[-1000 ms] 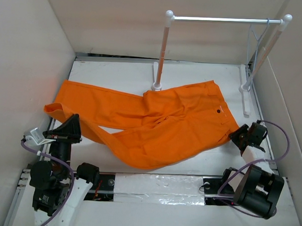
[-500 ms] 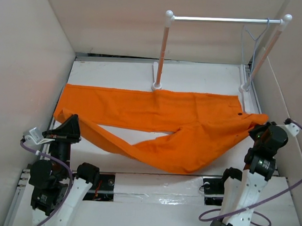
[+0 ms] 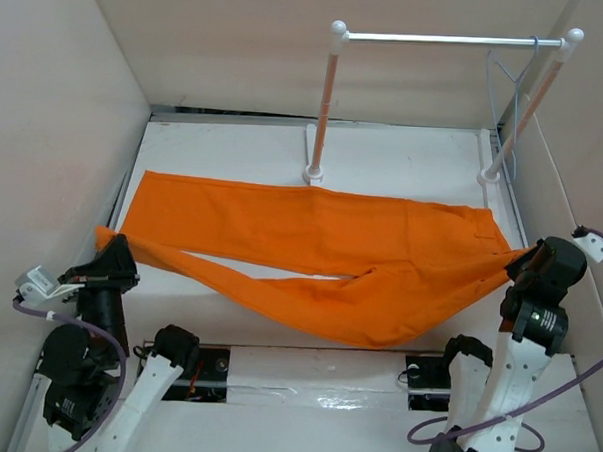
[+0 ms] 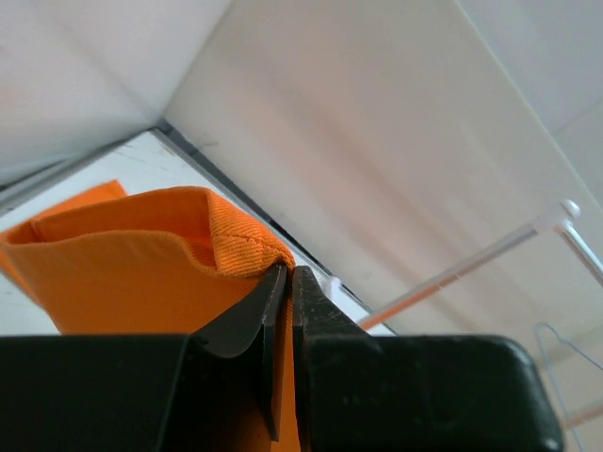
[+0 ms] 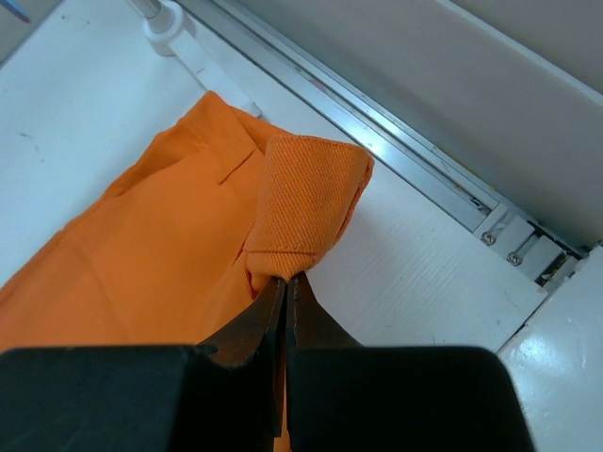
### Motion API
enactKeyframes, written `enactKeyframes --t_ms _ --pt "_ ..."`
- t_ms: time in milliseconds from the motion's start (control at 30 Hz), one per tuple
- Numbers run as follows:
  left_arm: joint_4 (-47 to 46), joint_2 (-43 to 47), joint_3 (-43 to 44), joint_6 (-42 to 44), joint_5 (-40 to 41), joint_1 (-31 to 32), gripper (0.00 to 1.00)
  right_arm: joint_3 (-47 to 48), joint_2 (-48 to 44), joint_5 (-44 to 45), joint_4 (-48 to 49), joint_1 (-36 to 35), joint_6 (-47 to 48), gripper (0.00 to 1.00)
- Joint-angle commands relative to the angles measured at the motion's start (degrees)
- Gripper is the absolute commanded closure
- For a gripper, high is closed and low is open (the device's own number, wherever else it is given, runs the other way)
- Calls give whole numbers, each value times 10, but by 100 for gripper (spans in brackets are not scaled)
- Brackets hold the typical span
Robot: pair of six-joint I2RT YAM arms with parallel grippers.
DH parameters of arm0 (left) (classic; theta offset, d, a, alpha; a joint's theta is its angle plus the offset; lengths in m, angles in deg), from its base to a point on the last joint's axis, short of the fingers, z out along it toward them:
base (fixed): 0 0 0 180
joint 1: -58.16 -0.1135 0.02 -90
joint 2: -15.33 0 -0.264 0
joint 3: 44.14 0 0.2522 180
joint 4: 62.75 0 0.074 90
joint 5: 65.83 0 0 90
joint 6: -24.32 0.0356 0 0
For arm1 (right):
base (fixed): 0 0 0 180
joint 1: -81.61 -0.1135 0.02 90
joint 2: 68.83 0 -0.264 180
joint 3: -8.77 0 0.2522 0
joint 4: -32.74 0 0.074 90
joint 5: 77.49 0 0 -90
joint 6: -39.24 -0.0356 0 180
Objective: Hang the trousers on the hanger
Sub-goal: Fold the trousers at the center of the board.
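The bright orange trousers (image 3: 310, 251) are stretched left to right across the table, both legs running leftward and the waist at the right. My left gripper (image 3: 105, 252) is shut on a trouser leg end, seen pinched in the left wrist view (image 4: 231, 247). My right gripper (image 3: 525, 261) is shut on the waistband corner, which folds over the fingertips in the right wrist view (image 5: 306, 212). The thin pale hanger (image 3: 510, 80) hangs by its hook at the right end of the rack's silver bar, apart from both grippers.
The white two-post rack (image 3: 325, 97) with its silver crossbar (image 3: 450, 38) stands at the back of the table, feet behind the trousers. Beige walls close in left, back and right. A metal rail (image 5: 377, 141) runs along the table's right edge.
Both arms pulled apart: the right gripper lifted the waist out to the right, the left gripper moved left and nearer. The trousers went from crumpled to stretched taut, with the gripped ends held up off the table.
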Motion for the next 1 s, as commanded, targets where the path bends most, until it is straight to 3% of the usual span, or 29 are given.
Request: enactKeyframes --t_ms 0,133,233,267,367,400,433,633,800,967 --pt "-27 -80 23 3 78 4 100 10 50 -15 112 -2 -2 100" --pt "-75 -204 49 8 111 4 100 54 218 -42 155 -2 -35 100" --pt "-70 -332 69 -17 151 -2 100 106 272 -43 159 -16 -33 100" --pt "-68 -396 74 -25 160 -30 100 113 292 -39 175 -21 -33 100" --pt "-41 -468 102 -40 113 -104 100 143 325 -10 189 -33 -29 100" --pt "-38 -497 107 -45 103 -158 100 155 354 3 184 -41 -26 100" --pt "-45 -517 100 -41 78 -208 100 181 382 16 166 -53 -25 100" --pt "-34 -594 110 -82 92 -281 100 208 419 34 186 -88 -30 100" --pt "-26 -674 154 -94 88 -310 100 232 444 32 197 -98 -36 100" --pt "-79 -727 172 -76 113 -310 100 261 484 67 206 -130 -28 100"
